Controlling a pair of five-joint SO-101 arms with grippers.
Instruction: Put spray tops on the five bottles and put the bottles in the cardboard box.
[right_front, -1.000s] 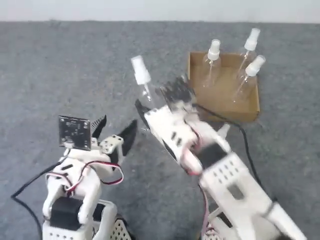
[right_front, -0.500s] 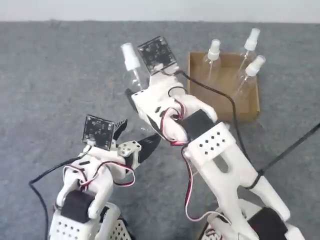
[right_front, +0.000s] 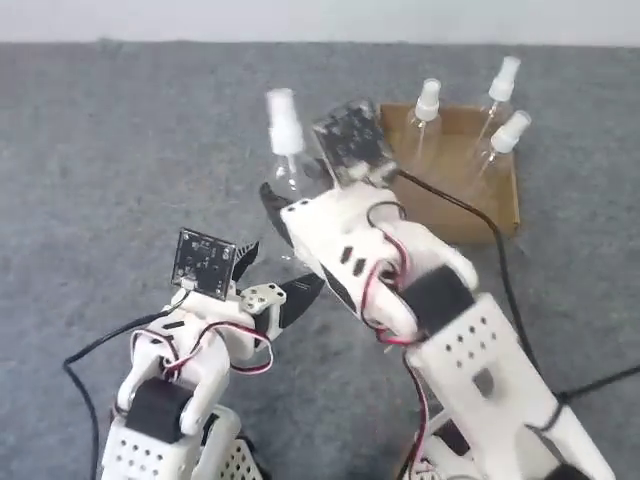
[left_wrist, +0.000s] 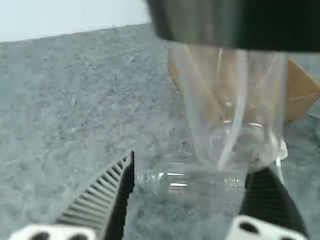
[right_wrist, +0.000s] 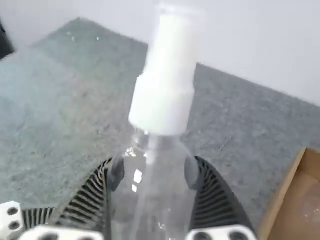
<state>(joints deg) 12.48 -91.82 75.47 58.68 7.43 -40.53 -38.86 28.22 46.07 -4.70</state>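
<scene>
My right gripper (right_front: 283, 203) is shut on a clear bottle (right_front: 290, 168) with a white spray top (right_front: 282, 122), held upright above the carpet just left of the cardboard box (right_front: 497, 216). The right wrist view has the bottle (right_wrist: 150, 175) and its spray top (right_wrist: 167, 80) between the black fingers (right_wrist: 90, 197). Three capped bottles (right_front: 424, 122) stand in the box. My left gripper (right_front: 274, 272) is open, low and in front of the held bottle. Between its fingers (left_wrist: 107, 192) lies an uncapped clear bottle (left_wrist: 200, 182) on the carpet, beneath the held bottle (left_wrist: 230, 110).
Grey carpet covers the table, with open room to the left and far side. The box's near left corner (right_wrist: 295, 195) lies close to the held bottle. A black cable (right_front: 470, 215) from the right arm runs along the box's front.
The right arm raised the capped bottle, swung it left, then back right toward the box. The left arm shifted right and down, its gripper still open.
</scene>
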